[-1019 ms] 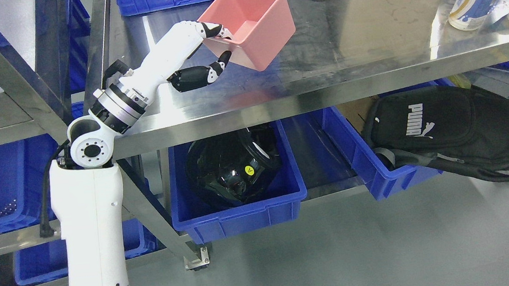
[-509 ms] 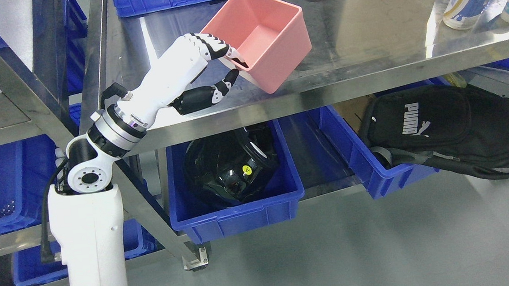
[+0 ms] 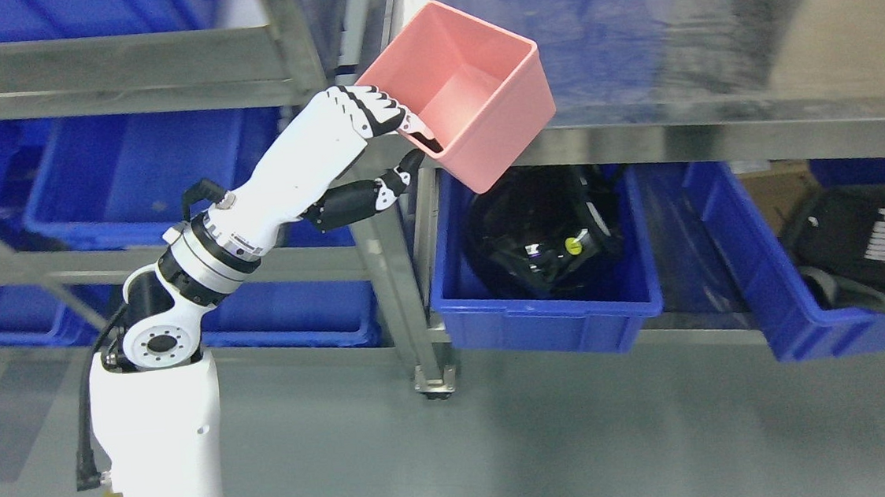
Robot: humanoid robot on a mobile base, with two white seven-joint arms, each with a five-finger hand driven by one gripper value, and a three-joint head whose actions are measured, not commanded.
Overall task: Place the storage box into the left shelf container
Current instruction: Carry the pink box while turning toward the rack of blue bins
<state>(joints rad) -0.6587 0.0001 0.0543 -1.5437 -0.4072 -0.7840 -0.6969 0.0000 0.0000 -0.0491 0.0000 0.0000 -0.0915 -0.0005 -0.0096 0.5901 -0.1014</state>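
Steel shelves (image 3: 121, 72) fill the view as left hand (image 3: 371, 139) pinches the pink box (image 3: 470, 92), carrying it; next, swing left to the blue bin (image 3: 144, 173).

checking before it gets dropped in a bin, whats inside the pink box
The pink box in the left robot hand is tilted toward the camera, and the floor and walls that show are bare. The near corner, behind the fingers hooked over the rim, is hidden.

Left hand (image 3: 371, 147) grips tilted pink storage box (image 3: 466, 92) at steel shelf (image 3: 718, 140) edge.
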